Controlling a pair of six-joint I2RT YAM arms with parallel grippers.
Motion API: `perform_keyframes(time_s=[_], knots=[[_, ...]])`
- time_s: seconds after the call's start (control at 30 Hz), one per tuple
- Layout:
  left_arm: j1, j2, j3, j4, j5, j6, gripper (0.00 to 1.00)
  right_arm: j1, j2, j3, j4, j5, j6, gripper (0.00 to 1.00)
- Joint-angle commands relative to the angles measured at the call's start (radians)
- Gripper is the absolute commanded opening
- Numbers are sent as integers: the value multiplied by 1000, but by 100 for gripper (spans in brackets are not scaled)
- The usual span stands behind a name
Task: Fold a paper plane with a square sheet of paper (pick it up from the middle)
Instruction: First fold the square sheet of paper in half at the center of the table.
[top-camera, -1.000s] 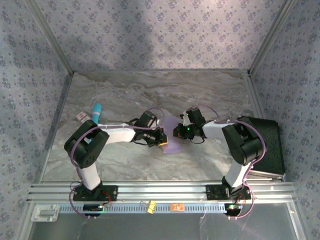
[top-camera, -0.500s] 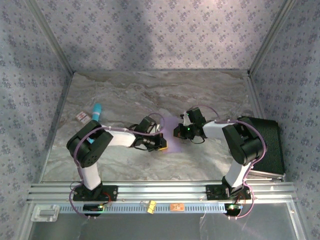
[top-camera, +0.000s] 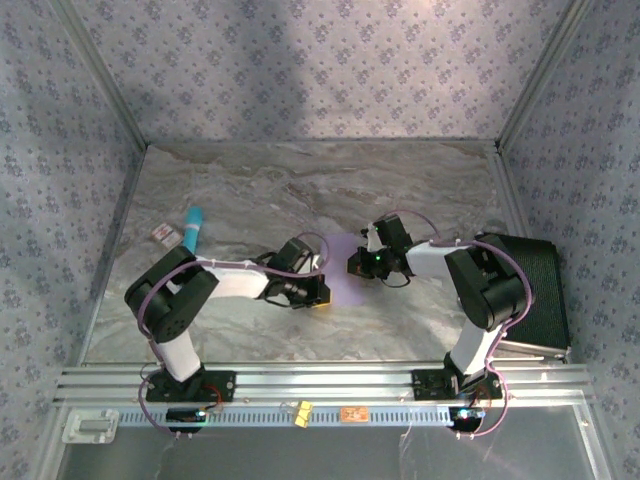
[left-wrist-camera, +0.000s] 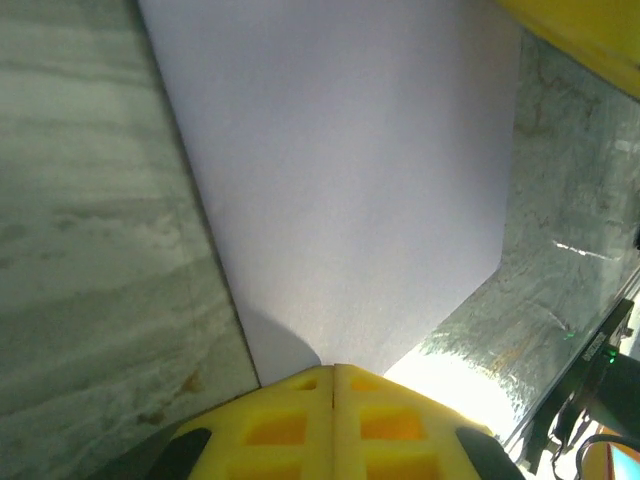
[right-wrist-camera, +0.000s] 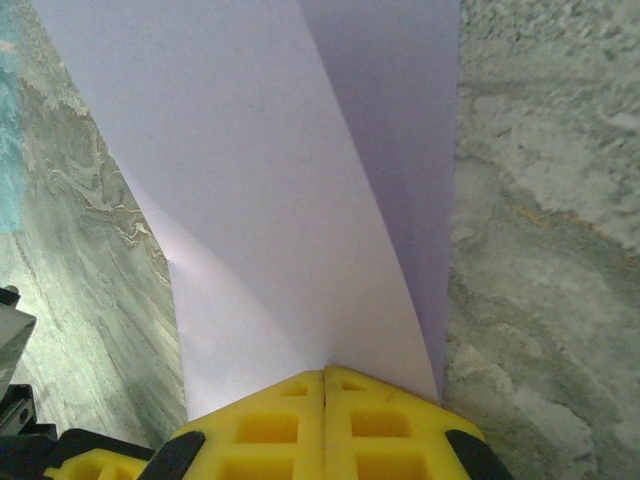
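We had both pairs of jaws closed tight: left gripper (left-wrist-camera: 332, 374) at the near edge of the square sheet of paper (left-wrist-camera: 340, 170), right gripper (right-wrist-camera: 325, 377) on its folded-over flap. The sheet lay mid-table (top-camera: 300, 190) between them. We judged this an early fold; next it needed firm pressing along the crease.

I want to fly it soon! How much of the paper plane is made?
Not much yet. Done: the square sheet of paper shows one slanted fold line in the right wrist view. In hand: the left tool and right tool, both shut, seem to pinch opposite edges. Left: the pointed nose and wings.
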Motion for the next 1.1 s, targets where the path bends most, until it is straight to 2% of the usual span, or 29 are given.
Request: perform_keyframes(time_s=[0.0, 0.23, 0.4, 0.6, 0.77, 1.07], knots=[[-23, -19, -27, -115, -11, 37, 1, -19, 35, -19, -129, 88, -14, 0], [-39, -43, -40, -119, -19, 41, 1, -20, 39, -16, -132, 81, -23, 0], [-36, -125, -32, -104, -13, 74, 0, -19, 50, 8, -168, 69, -58, 0], [70, -217, -19, -61, 35, 75, 1, -18, 53, 32, -205, 47, -100, 0], [171, -124, 74, -54, 110, 76, 2, -18, 51, 59, -262, 33, -153, 0], [190, 72, 260, -47, 118, 94, 1, -21, 42, 71, -282, 20, -165, 0]])
